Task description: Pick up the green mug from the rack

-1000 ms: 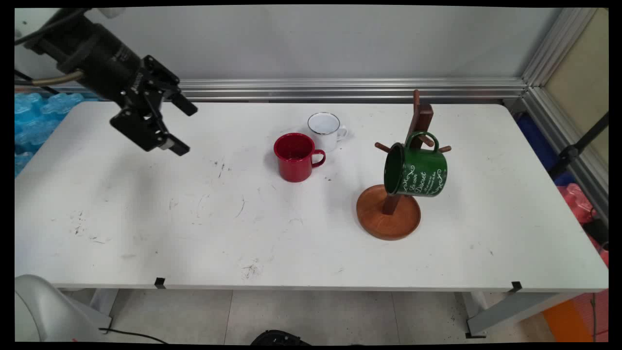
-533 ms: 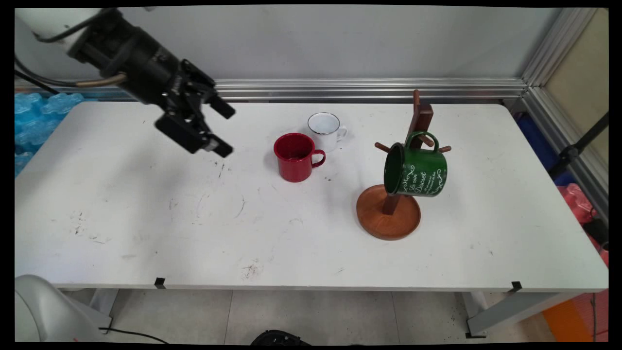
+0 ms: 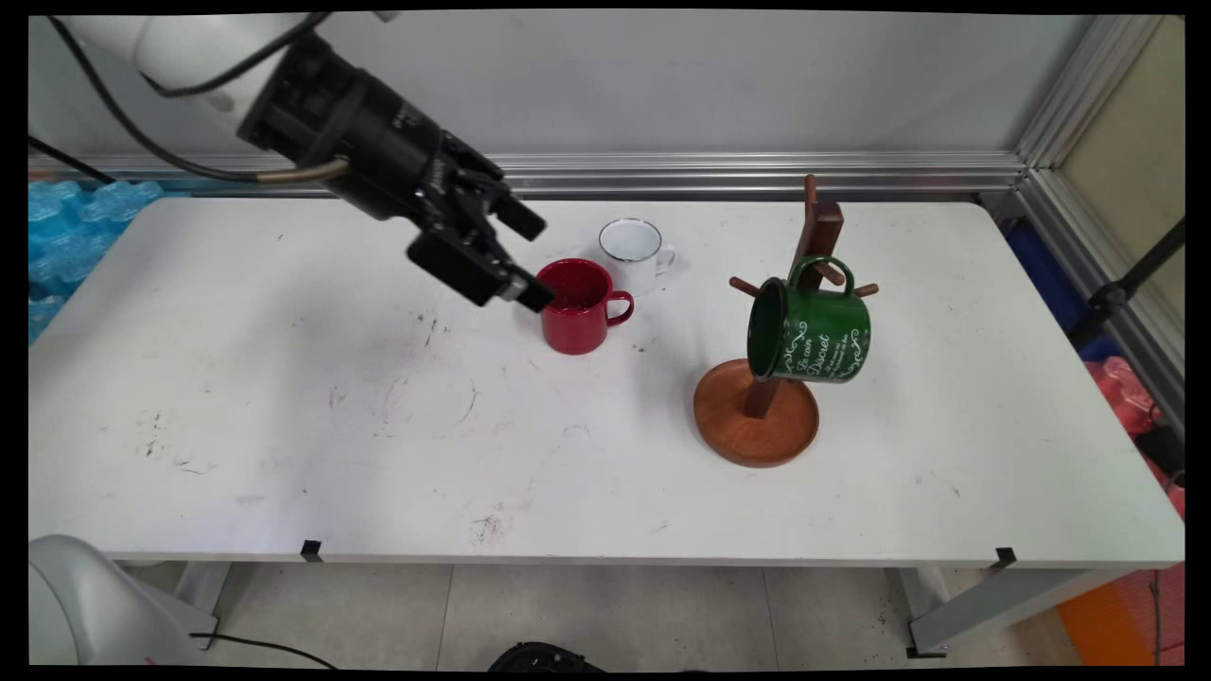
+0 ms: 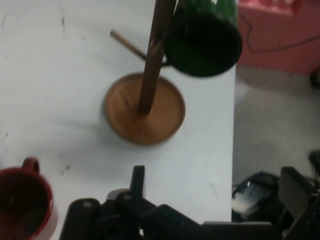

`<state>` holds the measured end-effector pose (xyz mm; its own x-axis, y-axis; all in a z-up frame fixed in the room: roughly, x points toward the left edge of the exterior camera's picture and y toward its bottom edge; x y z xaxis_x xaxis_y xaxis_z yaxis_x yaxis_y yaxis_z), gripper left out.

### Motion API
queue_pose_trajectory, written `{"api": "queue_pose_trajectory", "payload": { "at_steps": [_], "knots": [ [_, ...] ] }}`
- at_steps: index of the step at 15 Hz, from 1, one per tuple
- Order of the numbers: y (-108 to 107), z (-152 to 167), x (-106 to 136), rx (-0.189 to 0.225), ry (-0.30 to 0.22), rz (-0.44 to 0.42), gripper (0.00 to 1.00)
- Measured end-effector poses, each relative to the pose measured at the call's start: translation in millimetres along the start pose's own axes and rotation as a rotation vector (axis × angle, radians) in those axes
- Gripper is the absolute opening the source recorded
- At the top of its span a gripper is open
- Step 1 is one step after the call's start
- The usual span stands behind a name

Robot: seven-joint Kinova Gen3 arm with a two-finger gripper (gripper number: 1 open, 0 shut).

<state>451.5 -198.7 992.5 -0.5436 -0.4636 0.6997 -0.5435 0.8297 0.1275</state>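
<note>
Claw: your claw (image 3: 525, 260) hangs above the tabletop (image 3: 284, 407) with its fingers spread apart and nothing between them; the lower fingertip overlaps the left rim of the red mug (image 3: 577, 305) in the main view, though you cannot tell whether it touches.
Red mug: upright, handle pointing away from the claw, toward the mug tree (image 3: 762, 407).
How it handles: it looks like enamelled metal, so judge it light, rigid and slick; the rim or the wall beside the handle gives you the surest hold.
White mug (image 3: 637, 253): just behind the red mug, touching or nearly so.
Green mug (image 3: 809, 331): hung by its handle on a peg of the mug tree, well right of the red mug.
Change: a second ago your claw was far left of the red mug; it has come across to it, fingers equally spread. The mugs have not shifted.
</note>
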Motion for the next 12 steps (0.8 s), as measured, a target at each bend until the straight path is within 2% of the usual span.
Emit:
{"api": "queue_pose_trajectory", "payload": {
  "at_steps": [6, 12],
  "knots": [
    [6, 25, 0, -0.022, 0.113, -0.048, 1.00],
    [7, 50, -3, -0.047, 0.191, -0.087, 1.00]
  ]
}}
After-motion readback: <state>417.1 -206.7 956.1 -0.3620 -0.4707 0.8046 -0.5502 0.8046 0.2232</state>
